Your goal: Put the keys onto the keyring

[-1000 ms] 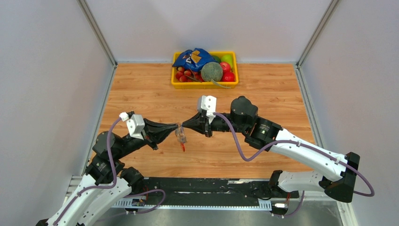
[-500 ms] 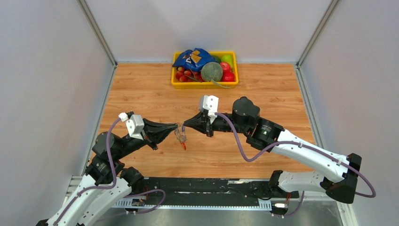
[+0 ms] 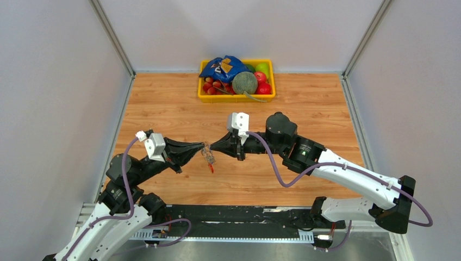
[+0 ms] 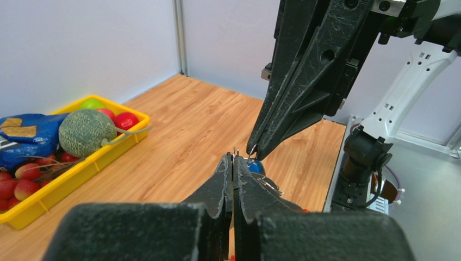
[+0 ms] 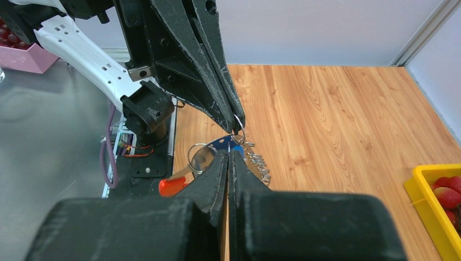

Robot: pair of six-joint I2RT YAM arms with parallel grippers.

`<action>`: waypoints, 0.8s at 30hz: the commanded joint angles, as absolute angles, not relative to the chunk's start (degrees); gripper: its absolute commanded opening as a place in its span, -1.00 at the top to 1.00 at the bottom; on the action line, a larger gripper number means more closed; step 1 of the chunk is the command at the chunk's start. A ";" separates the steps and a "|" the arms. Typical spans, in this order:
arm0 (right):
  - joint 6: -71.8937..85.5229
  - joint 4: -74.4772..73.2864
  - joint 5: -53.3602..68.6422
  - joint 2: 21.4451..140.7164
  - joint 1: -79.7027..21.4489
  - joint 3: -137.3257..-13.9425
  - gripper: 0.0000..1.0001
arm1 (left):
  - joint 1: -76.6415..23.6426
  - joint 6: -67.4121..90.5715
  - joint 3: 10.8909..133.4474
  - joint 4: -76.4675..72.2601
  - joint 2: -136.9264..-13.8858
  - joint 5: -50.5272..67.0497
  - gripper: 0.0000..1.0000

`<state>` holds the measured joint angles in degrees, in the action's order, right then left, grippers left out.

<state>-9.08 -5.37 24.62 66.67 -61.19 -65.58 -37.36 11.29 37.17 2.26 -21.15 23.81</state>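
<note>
**Overhead view.** The left gripper (image 3: 203, 145) extends from 8 o'clock and the right gripper (image 3: 212, 145) from 4 o'clock. Their tips meet nose to nose above the middle of the wooden table (image 3: 163, 103), all but touching. The keyring (image 3: 209, 157) hangs just under the meeting point, clear of the boards, with its red clip (image 3: 211, 169) lowest, toward 6 o'clock. From here the bunch is a small blur, and neither the grips nor any key can be made out. The yellow tray (image 3: 237, 99), holding fruit and a blue bag (image 3: 223, 68), sits at 12 o'clock by the back wall, well apart from the grippers.

**Right wrist view.** This view supplies the detail on the left arm. The left gripper's fingers are pressed together on a thin wire ring (image 5: 238, 134) of the keyring, which hangs from their tip. Below the ring lie a flat silvery strip (image 5: 215, 149) and a short ball chain (image 5: 259, 163) toward 4 o'clock. The red clip lies toward 8 o'clock. The right gripper's own fingers are closed tight, with a spot of blue right at their tips.

**Left wrist view.** This view shows what the right wrist view hides. A blue-headed key (image 4: 255, 166) sits just under the right gripper's tip, at 1 o'clock from the left fingers. It appears to be pinched there by its metal end. Only one blue head is visible.
</note>
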 commanded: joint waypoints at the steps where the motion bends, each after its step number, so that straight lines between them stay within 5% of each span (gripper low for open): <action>1: -8.05 -4.51 25.39 67.43 -61.55 -68.36 1.00 | -37.44 11.69 37.18 -1.22 -20.50 23.95 0.99; 24: -3.47 -3.41 22.41 68.13 -61.54 -69.80 1.00 | -37.44 11.51 35.48 -4.18 -18.24 27.34 0.99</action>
